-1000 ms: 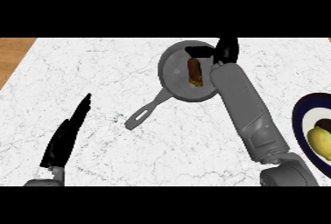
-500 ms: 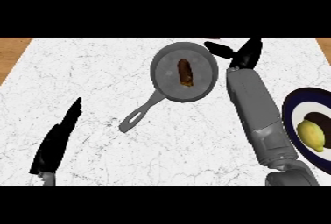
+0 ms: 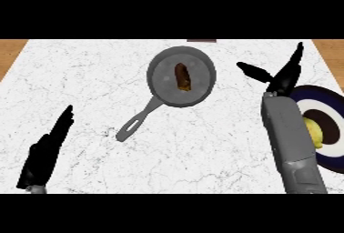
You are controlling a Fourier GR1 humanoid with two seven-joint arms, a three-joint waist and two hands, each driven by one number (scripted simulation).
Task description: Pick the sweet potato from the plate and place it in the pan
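The brown sweet potato [image 3: 182, 76] lies inside the grey pan [image 3: 165, 89], whose handle points toward the lower left. My right hand [image 3: 282, 76] is open to the right of the pan, fingers straight and thumb spread, touching nothing. Its forearm crosses the left part of the dark blue and white plate [image 3: 326, 118] at the right edge. A yellow fruit [image 3: 314, 132] lies on that plate, partly hidden by the forearm. My left hand [image 3: 46, 152] rests open at the lower left.
The white marble counter [image 3: 87, 82] ends in wooden strips at the far left and far right. A small dark object [image 3: 201, 40] sits at the counter's back edge above the pan.
My right hand has let go of the sweet potato, which stays in the pan, and has moved away to the right, opening wide. The left hand has not moved on the counter.
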